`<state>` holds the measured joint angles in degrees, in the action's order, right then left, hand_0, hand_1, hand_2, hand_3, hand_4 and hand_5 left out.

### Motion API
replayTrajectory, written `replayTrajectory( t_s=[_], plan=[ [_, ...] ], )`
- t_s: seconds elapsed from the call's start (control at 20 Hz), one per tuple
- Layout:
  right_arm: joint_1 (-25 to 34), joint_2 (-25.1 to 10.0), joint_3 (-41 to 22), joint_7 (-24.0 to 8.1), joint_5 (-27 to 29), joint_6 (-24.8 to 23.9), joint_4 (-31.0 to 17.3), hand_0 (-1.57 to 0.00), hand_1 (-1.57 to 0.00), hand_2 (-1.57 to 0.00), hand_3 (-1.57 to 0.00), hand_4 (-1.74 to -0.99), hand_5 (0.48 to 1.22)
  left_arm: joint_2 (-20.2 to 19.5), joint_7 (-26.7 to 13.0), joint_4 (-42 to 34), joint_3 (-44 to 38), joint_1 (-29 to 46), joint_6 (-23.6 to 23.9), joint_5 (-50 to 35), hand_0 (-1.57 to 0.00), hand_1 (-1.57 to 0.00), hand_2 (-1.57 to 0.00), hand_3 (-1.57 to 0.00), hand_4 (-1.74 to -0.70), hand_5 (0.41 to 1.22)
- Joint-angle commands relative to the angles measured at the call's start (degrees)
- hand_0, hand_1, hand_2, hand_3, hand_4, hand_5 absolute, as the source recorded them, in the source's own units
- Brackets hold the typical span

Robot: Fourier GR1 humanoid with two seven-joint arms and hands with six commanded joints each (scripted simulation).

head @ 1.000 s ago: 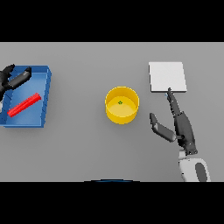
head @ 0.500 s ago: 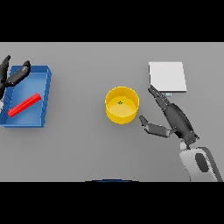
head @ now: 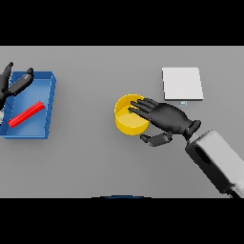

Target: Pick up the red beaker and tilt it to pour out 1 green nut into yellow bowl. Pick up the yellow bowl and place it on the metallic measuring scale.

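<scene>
I judge the pour complete: a green nut (head: 130, 111) lies inside the yellow bowl (head: 127, 123), and the red beaker (head: 26, 114) lies flat in the blue tray (head: 42, 120) at my left. The bowl sits on the table, well apart from the scale (head: 182, 83), so the placing is not yet done. My right hand (head: 167, 118) is spread over the bowl's right rim, fingers extended above it, thumb beside the wall, not closed. My left hand (head: 14, 83) rests spread at the tray's corner.
</scene>
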<state>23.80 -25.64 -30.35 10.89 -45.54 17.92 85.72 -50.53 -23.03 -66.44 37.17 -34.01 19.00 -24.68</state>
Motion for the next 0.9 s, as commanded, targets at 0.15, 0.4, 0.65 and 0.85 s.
replayTrajectory(
  t_s=[0.15, 0.4, 0.65, 0.85],
  plan=[
    [5.54, 0.62, -4.63, 1.52, -3.34, 3.52, -5.30, 0.00, 0.00, 0.00, 0.00, -1.219, 0.705, 0.12, 0.93, 0.36, -0.45, 0.68, -0.01, -0.58, 0.00, 0.00, 0.00, 0.00, -0.72, 0.688],
    [10.44, 2.33, -8.55, 1.59, -6.40, 5.61, -11.65, 0.00, 0.00, 0.00, 0.00, -1.231, 0.703, -0.23, 1.60, 0.57, -1.07, 0.73, -0.99, -1.36, 0.00, 0.00, 0.00, 0.00, -0.72, 0.688],
    [13.97, 3.43, -10.90, 1.84, -7.77, 8.45, -16.00, 0.00, 0.00, 0.00, 0.00, -1.270, 0.727, -0.73, 1.18, -0.41, -0.96, 1.10, -0.40, -1.24, 0.00, 0.00, 0.00, 0.00, -0.72, 0.682],
    [15.00, 4.19, -11.25, 1.34, -7.64, 10.13, -17.46, 0.00, 0.00, 0.00, 0.00, -1.297, 0.753, -1.07, 2.99, -0.36, -1.78, 2.16, -0.25, -1.86, 0.00, 0.00, 0.00, 0.00, -0.72, 0.688]
  ],
)
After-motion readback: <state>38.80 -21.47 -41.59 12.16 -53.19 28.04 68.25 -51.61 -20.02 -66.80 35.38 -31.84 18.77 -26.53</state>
